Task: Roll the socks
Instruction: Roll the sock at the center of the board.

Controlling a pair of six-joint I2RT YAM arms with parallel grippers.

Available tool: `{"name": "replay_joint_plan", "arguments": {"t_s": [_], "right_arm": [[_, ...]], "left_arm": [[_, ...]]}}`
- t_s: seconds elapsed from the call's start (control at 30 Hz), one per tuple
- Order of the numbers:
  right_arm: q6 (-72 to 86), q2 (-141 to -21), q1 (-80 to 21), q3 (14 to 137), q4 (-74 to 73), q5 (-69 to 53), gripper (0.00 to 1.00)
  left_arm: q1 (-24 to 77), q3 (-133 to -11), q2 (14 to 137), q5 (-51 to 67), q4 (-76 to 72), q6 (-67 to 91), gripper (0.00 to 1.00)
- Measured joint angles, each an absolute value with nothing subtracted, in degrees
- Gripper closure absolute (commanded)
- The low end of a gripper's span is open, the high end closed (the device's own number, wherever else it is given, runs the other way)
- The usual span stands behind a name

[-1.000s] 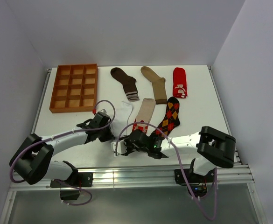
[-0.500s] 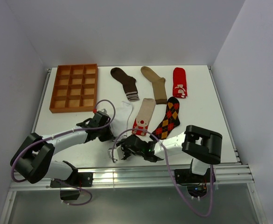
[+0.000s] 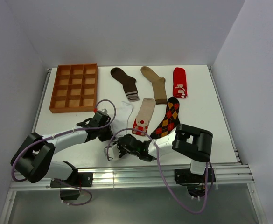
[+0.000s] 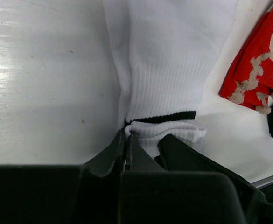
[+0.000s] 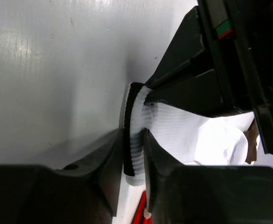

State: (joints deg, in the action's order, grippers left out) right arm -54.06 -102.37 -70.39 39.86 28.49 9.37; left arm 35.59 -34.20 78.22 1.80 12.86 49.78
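The white black-striped sock (image 3: 122, 112) lies at the table's near middle, its cuff (image 4: 166, 130) folded over once. My left gripper (image 4: 127, 135) is shut on the left edge of that cuff. Reaching in from the right, my right gripper (image 5: 134, 133) has its jaws closing on the folded cuff (image 5: 135, 140), black stripe outermost. From above, both grippers meet at the sock's near end, left (image 3: 109, 134) and right (image 3: 117, 148). Further back lie the dark brown sock (image 3: 125, 81), tan sock (image 3: 156, 84), red sock (image 3: 179, 82), beige red-toed sock (image 3: 143, 113) and argyle sock (image 3: 170, 116).
An orange-brown gridded tray (image 3: 74, 87) stands at the back left. The right arm's forearm (image 3: 164, 142) lies low across the near ends of the beige and argyle socks. The table's front rail (image 3: 127, 175) runs just in front of both grippers.
My right gripper has slid left to the white sock's cuff and is closing on it; its elbow swung left too. The left gripper has stayed shut in place.
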Motion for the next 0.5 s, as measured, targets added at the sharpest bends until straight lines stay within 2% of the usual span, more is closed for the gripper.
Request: {"name": "replay_joint_plan", "arguments": {"t_s": [0.17,0.3,0.43,0.5], "right_arm": [[-53.1,-102.5,-69.4,41.2,26.5,8.3,0.85],[-49.9,-102.2,-67.2,44.4,20.9,4.6,0.90],[-45.3,-101.8,-63.8,49.7,11.8,-1.8,0.93],[-43.0,-101.7,-62.0,52.4,7.3,-5.5,0.94]], "left_arm": [[35.6,-34.3,78.2,1.8,12.9,49.3,0.99],[35.3,-34.3,78.0,1.7,13.0,49.2,0.96],[35.1,-34.3,77.0,1.6,13.4,49.2,0.85],[35.1,-34.3,76.2,1.6,13.7,49.1,0.74]]}}
